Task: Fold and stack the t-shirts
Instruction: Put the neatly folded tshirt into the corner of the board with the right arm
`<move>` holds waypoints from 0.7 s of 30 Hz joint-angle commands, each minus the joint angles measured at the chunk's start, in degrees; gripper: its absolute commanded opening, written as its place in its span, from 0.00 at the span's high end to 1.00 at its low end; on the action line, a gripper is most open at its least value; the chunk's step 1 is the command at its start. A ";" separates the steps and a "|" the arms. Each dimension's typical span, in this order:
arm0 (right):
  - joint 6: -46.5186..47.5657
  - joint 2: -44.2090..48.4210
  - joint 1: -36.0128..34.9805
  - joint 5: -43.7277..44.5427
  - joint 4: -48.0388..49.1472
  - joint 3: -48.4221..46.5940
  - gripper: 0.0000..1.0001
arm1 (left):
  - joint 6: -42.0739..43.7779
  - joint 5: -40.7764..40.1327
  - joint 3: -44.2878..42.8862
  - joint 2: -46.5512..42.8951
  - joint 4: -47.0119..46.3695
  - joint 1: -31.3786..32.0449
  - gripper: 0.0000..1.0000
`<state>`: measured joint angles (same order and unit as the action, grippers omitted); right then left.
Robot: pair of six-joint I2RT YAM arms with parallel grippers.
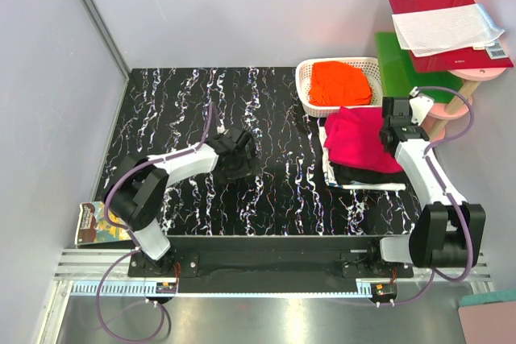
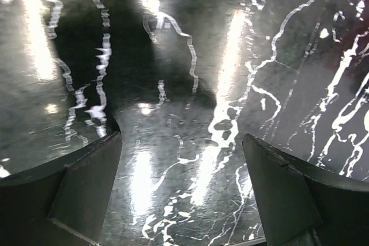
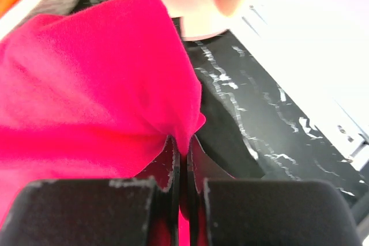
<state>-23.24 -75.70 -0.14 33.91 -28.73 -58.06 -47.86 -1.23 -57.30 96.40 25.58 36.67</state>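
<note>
R gripper [image 3: 185, 149] pinched shut on corner fold of magenta t-shirt [image 3: 86, 84], lying atop black t-shirt [image 1: 364, 175], mostly covered; white strip [image 1: 367, 186] beneath, prob. t-shirt. Orange t-shirt [image 1: 340, 84] bunched in white basket [image 1: 303, 82]. L gripper [image 2: 181, 142] spread wide, empty, over marbled tabletop [image 2: 190, 56].

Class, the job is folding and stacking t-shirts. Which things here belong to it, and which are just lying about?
Job: pink shirt; black and white shirts beneath it; orange shirt; right gripper, pinching the pink one.
Lying about: white basket; red booklet; picture book by the left arm.
</note>
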 commanded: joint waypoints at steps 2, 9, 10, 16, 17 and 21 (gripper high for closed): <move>-0.48 -7.69 2.07 8.37 0.08 -2.05 0.97 | 0.57 0.88 -3.17 1.86 0.08 1.65 0.09; 0.04 -7.89 2.08 1.70 -0.80 -2.76 0.19 | 2.06 0.88 -4.93 0.37 0.26 2.53 0.05; 0.22 -5.62 2.08 0.90 -0.80 -2.93 0.01 | 2.24 0.88 -5.36 0.28 0.34 2.53 0.05; 1.36 6.59 1.99 -7.35 -1.24 -3.90 0.00 | 3.64 4.04 -12.91 0.80 -0.97 3.94 0.06; 1.53 8.01 1.99 -10.07 -1.33 -3.99 0.00 | 3.82 6.05 -15.54 1.16 -2.54 4.11 0.08; 1.10 13.55 1.99 -15.00 -2.21 -3.46 0.00 | 4.00 12.21 -23.19 5.54 -6.50 5.43 0.60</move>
<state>-22.28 -66.89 1.69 25.89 -30.30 -59.70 -45.15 3.40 -72.38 98.63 25.87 40.71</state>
